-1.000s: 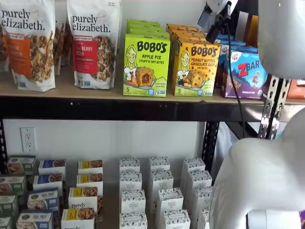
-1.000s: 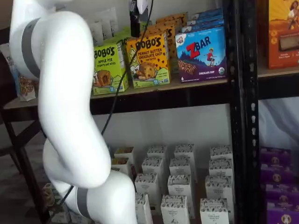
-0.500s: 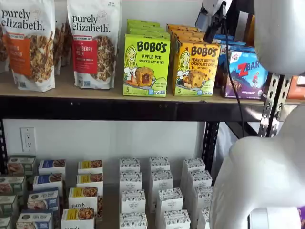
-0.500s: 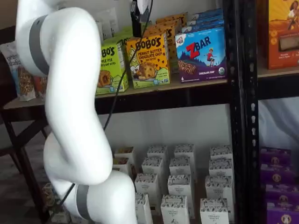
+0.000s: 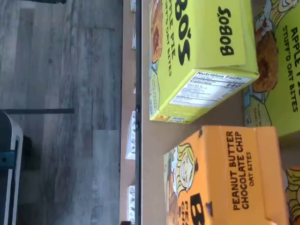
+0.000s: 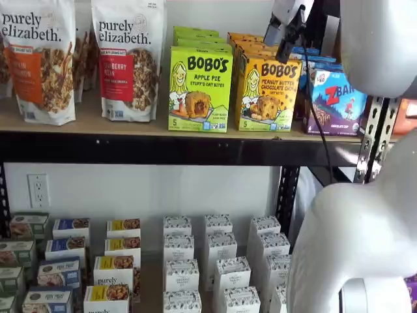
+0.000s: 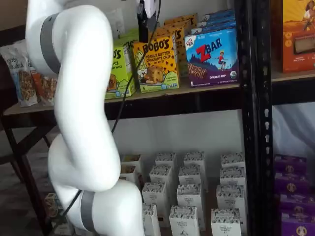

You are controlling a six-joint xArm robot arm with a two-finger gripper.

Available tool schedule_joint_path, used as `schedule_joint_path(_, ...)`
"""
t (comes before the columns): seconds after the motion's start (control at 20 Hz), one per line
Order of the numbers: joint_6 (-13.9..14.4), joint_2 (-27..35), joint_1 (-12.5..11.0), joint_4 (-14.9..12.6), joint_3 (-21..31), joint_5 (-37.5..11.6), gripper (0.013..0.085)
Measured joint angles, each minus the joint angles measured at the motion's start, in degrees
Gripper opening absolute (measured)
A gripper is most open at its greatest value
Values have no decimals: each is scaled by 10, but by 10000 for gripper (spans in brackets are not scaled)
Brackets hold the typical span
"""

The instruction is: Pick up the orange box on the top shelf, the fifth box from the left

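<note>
While the gripper (image 6: 285, 40) hangs above the orange box (image 6: 268, 93) — grip state unclear — it should centre over that carton, clear of the lime-green box (image 6: 199, 89).

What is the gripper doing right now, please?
Gripper: above the orange box, holding nothing; open or closed cannot be told.

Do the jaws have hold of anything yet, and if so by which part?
Nothing is held. The gripper hangs above the front orange box, which stands on the top shelf. Whether the jaws are open cannot be told.
</note>
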Motion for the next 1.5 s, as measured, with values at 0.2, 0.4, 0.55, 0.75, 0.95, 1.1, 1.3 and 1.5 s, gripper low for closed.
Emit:
schedule_joint_path(0.2,4,6,6,-4,0,-8,850)
schedule_joint_path(0.4,6,11,12,-10,1,-16,850)
schedule_joint_path(0.55,7,14,14,-12,1,-20,850)
schedule_joint_path(0.75,4,18,13,-16,0,-19,850)
schedule_joint_path(0.95,0,27,13,-28,-3,-12,850)
schedule_joint_path(1.1,-3,29,12,-29,2,-14,850)
schedule_joint_path(1.3,-5,31,14,-34,13,-26,850)
schedule_joint_path(1.5,-3,38,20,-47,14,-30,850)
